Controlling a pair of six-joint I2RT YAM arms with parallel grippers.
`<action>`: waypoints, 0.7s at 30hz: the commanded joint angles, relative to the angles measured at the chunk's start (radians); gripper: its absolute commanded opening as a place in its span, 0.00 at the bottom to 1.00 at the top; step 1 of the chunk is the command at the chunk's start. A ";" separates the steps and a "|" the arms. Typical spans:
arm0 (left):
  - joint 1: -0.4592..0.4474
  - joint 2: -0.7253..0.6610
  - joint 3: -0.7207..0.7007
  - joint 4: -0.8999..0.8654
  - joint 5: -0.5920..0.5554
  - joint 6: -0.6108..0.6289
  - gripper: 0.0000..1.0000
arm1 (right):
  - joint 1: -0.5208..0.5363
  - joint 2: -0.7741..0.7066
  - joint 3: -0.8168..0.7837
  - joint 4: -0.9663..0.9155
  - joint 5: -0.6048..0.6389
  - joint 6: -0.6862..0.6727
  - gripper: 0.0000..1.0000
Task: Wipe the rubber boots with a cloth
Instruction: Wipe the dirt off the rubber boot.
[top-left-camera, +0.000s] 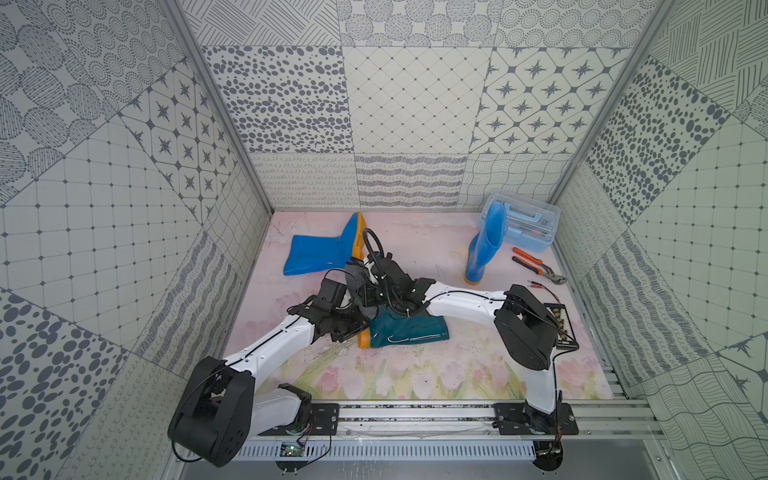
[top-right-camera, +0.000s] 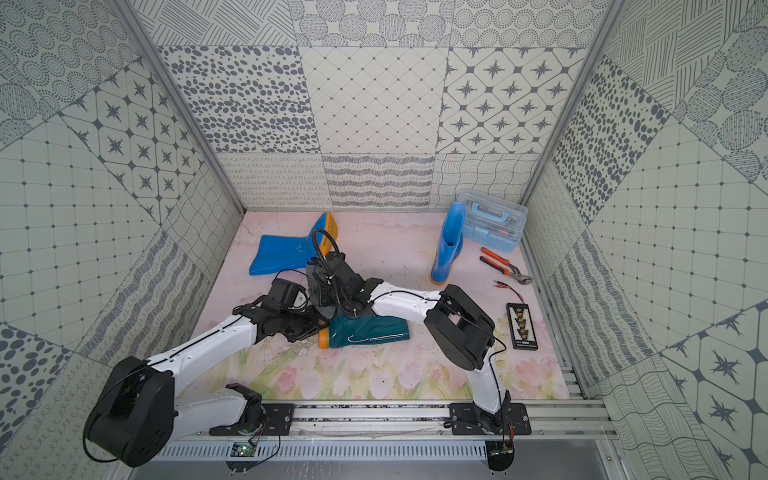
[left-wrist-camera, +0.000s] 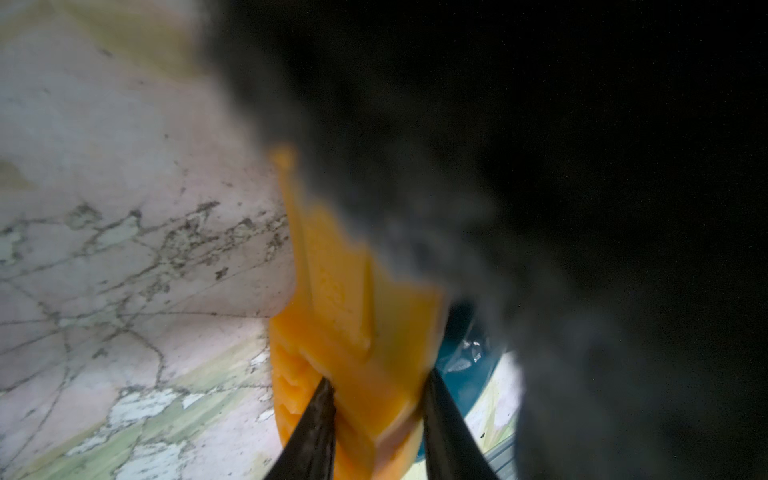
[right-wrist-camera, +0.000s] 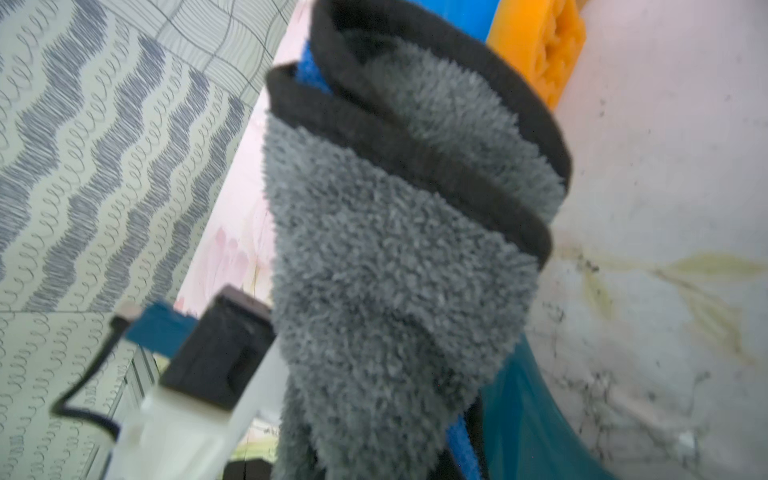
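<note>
A dark teal rubber boot (top-left-camera: 409, 330) lies on its side mid-table, its orange sole (top-left-camera: 364, 337) towards my left arm. My left gripper (left-wrist-camera: 378, 399) is shut on that sole's heel (left-wrist-camera: 365, 332), one black finger (left-wrist-camera: 320, 415) on each side. My right gripper (top-left-camera: 372, 286) is shut on the grey cloth (right-wrist-camera: 395, 270), which hangs bunched over the teal boot's foot (right-wrist-camera: 536, 415) and hides the fingers. In both top views a blue boot (top-left-camera: 316, 253) lies on its side at the back left, and another blue boot (top-left-camera: 484, 249) stands upright at the back right.
A clear blue toolbox (top-left-camera: 528, 224) sits in the back right corner behind the upright boot. Orange-handled pliers (top-left-camera: 536, 266), red-tipped leads (top-left-camera: 540, 286) and a black connector board (top-left-camera: 561, 328) lie along the right edge. Patterned walls close in three sides.
</note>
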 joint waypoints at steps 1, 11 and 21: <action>-0.017 0.027 -0.047 -0.120 -0.062 -0.022 0.00 | 0.032 -0.029 -0.090 -0.128 -0.038 0.033 0.00; -0.015 -0.042 -0.070 -0.129 -0.073 -0.032 0.00 | 0.130 -0.178 -0.271 -0.217 0.020 0.062 0.00; -0.016 -0.024 -0.053 -0.111 -0.058 -0.031 0.00 | 0.205 -0.210 -0.381 -0.167 -0.004 0.160 0.00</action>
